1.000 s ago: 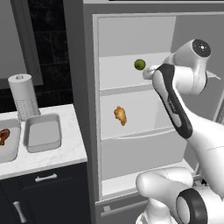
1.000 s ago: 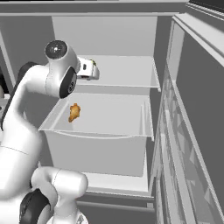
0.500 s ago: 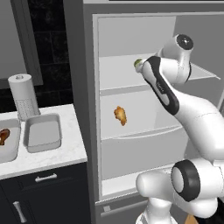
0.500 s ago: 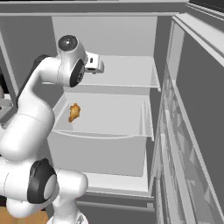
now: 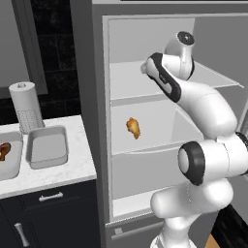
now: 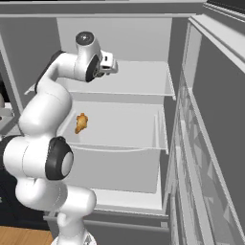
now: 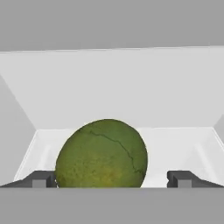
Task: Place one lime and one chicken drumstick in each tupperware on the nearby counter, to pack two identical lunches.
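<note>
A green lime point(image 7: 101, 154) lies on the fridge's upper shelf point(image 6: 139, 79), right in front of my hand. My gripper point(image 7: 111, 179) is open around it: the left fingertip point(image 7: 41, 178) is nearly against the lime and the right fingertip point(image 7: 181, 178) stands well apart. My gripper point(image 6: 111, 64) reaches over that shelf. A chicken drumstick point(image 5: 133, 127) rests on the middle shelf. On the counter point(image 5: 58, 177) an empty tupperware point(image 5: 47, 145) stands beside a second tupperware point(image 5: 20, 155) that holds a drumstick point(image 5: 4, 149).
The open fridge door point(image 6: 210, 143) stands close on the right. A paper towel roll point(image 5: 24, 104) is behind the trays. The fridge's left wall point(image 5: 97, 121) separates the shelves from the counter. The shelf's side walls flank the lime.
My arm has swung left and deeper over the upper shelf. The lime, seen before beside the hand in the left base view, is now hidden behind the arm there.
</note>
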